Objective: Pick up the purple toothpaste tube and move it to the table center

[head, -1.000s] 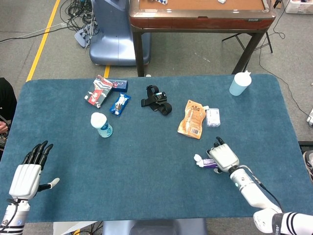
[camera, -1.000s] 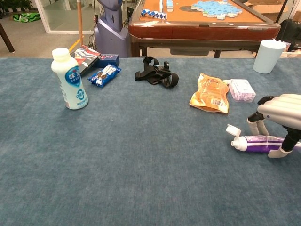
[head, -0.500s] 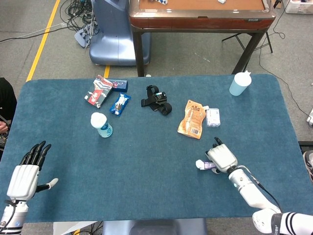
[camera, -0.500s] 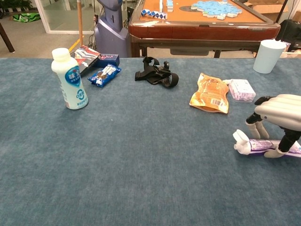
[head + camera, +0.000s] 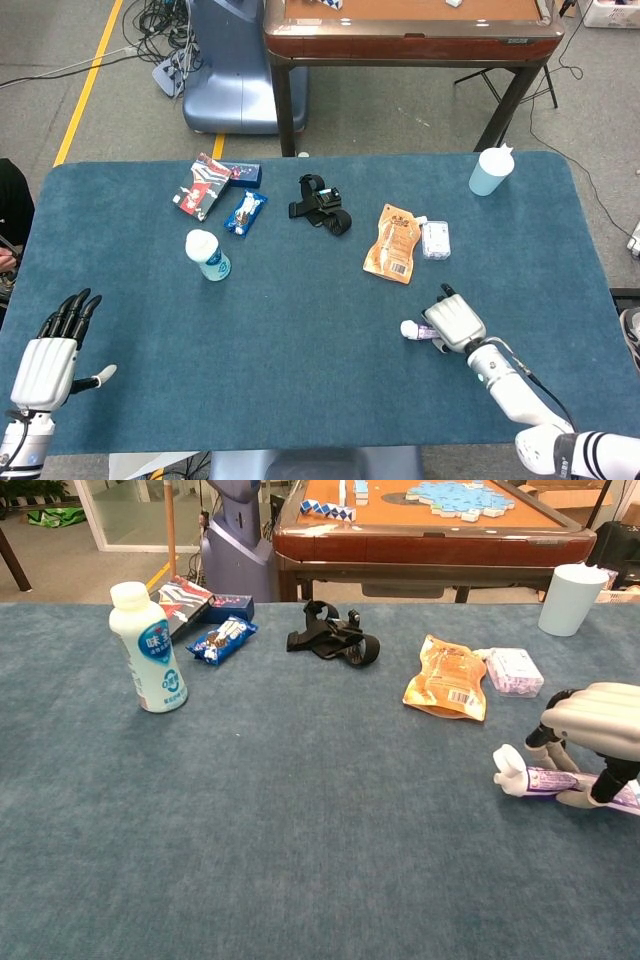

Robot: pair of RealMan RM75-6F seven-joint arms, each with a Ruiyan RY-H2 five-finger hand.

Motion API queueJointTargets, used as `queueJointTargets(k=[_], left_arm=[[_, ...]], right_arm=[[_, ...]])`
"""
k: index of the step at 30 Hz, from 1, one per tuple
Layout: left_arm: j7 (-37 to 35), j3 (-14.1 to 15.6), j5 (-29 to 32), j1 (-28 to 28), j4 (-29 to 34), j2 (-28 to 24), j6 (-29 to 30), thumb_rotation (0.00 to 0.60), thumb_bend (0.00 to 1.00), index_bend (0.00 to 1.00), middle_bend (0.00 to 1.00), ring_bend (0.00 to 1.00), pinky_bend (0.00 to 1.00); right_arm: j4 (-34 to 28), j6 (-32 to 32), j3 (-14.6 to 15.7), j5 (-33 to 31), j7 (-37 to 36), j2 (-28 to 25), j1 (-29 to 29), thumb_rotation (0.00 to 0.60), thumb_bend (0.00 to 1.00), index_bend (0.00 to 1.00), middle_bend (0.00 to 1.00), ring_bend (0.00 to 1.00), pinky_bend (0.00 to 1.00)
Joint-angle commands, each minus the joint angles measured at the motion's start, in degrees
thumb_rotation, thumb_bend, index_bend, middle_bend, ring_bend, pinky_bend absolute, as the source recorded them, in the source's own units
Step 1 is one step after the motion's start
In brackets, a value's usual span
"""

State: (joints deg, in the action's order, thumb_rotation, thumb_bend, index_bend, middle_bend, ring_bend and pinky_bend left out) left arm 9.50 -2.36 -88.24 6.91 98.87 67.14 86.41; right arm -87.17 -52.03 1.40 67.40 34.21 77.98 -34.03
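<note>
Near the right front part of the table (image 5: 300, 400), the purple toothpaste tube (image 5: 545, 780) is lying on the blue cloth with its white cap (image 5: 507, 770) pointing toward the table's middle. Over the last second the tube has been shifting under the right hand (image 5: 597, 725): its cap end has turned and slid a little, and the hand has been settling lower and closer around the body. The right hand is now arching over the tube with fingers (image 5: 545, 742) coming down on the far side and the thumb on the near side, seemingly pinching it, though the tube is apparently still resting on the cloth. Judging from this, the grasp is only being secured; the lift and the carry toward the centre are not yet done.

The left hand (image 5: 50, 350) is hovering flat and released at the near left edge, fingers spread, having drifted slightly toward the robot.

From the head view, the right hand is covering most of the tube, leaving only the cap and a sliver of purple showing. In the chest view the picture's right edge is cutting off the tube's tail and part of the hand, so the thumb's contact is hard to confirm. Just beyond the hand, the orange pouch (image 5: 447, 677) and a small white packet (image 5: 514, 670) are lying apart from the tube.
</note>
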Motion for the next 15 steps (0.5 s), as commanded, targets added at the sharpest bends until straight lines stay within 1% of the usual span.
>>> queueJointTargets(k=[1,3,7,10,11,14,15], left_arm=[[-0.33,-0.16,-0.38,0.69,0.42,-0.62,-0.86,0.600,0.07,0.00,0.00,0.00,0.14],[-0.64,-0.40,-0.77,1.56,0.92,-1.39,-1.90,0.600,0.07,0.00,0.00,0.00,0.14],[-1.35,-1.11,-2.06,4.48,1.59,-3.17,-5.28,0.600,0.07,0.00,0.00,0.00,0.14],[-2.10,-1.95,-3.49,7.05,1.35,-4.23,-7.56,0.600,0.07,0.00,0.01,0.04,0.15],[-2.28,-2.16,-3.83,7.88,1.24,-4.56,-8.41,0.600,0.07,0.00,0.01,0.07,0.18],[-3.19,-3.01,-4.58,10.67,1.10,-5.79,-11.29,0.600,0.07,0.00,0.05,0.14,0.31],[-3.53,-3.42,-4.98,11.79,0.97,-6.12,-12.21,0.600,0.07,0.00,0.07,0.19,0.38]], right_arm=[[-1.46,1.06,-0.57,-0.28,-0.70,-1.41,-0.81,0.600,0.60,0.63,0.63,0.42,0.19],[-3.09,1.86,-1.17,-0.47,-0.98,-2.92,-1.63,0.600,0.65,0.66,0.65,0.45,0.22],[-8.17,4.95,-2.88,-1.63,-1.59,-7.73,-4.38,0.600,0.74,0.71,0.69,0.50,0.25],[-11.77,7.58,-4.20,-3.38,-1.34,-11.53,-6.87,0.600,0.79,0.74,0.71,0.53,0.26],[-13.06,8.55,-4.63,-4.19,-1.52,-12.70,-7.67,0.600,0.80,0.75,0.72,0.54,0.28],[-16.91,11.98,-5.80,-6.74,-1.88,-16.57,-10.57,0.600,0.83,0.77,0.73,0.56,0.30],[-18.29,13.42,-6.26,-8.10,-2.18,-17.97,-11.84,0.600,0.83,0.77,0.73,0.57,0.31]])
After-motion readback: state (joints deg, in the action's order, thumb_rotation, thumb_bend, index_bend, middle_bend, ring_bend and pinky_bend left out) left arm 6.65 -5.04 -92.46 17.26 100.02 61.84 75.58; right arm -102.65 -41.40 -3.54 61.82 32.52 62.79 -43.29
